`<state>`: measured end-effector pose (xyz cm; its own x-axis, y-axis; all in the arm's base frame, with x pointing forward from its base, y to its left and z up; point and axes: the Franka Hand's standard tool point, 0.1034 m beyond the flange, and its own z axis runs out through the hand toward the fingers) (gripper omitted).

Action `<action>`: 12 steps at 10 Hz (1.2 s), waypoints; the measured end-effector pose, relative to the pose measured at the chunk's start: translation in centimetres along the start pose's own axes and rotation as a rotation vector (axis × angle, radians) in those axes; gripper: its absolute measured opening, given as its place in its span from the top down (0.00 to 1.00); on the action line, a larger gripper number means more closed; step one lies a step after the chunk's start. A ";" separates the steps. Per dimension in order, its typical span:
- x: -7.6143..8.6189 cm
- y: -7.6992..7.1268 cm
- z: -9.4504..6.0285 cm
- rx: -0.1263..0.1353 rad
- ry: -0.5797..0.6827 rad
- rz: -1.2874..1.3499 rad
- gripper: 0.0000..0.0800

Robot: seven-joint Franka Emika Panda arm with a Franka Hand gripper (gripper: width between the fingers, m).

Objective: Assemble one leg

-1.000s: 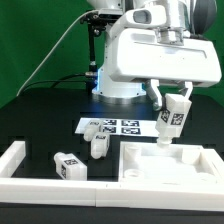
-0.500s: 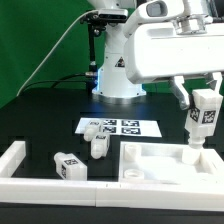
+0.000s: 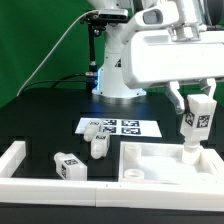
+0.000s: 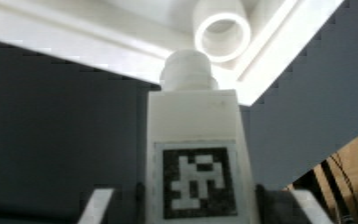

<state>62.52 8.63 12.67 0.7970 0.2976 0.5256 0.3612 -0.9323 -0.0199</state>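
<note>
White leg (image 3: 197, 118) in jaws: one | loose legs (image 3: 98, 146): three | panel (image 3: 160, 176): one

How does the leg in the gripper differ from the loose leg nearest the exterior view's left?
The held leg stands upright, off the table, over a corner of the panel; the loose leg lies on the table, beside the panel. The held leg is clamped in the gripper; the loose leg lies free. Both are white blocks with a marker tag.
</note>
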 end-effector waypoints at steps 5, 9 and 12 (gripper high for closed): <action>-0.9 -1.3 2.2 0.015 0.031 0.012 0.64; -1.5 -1.0 3.0 0.009 0.045 0.025 0.64; -1.4 -1.0 3.3 0.003 0.065 0.029 0.64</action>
<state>62.64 9.80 9.18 0.7739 0.2565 0.5791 0.3403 -0.9395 -0.0386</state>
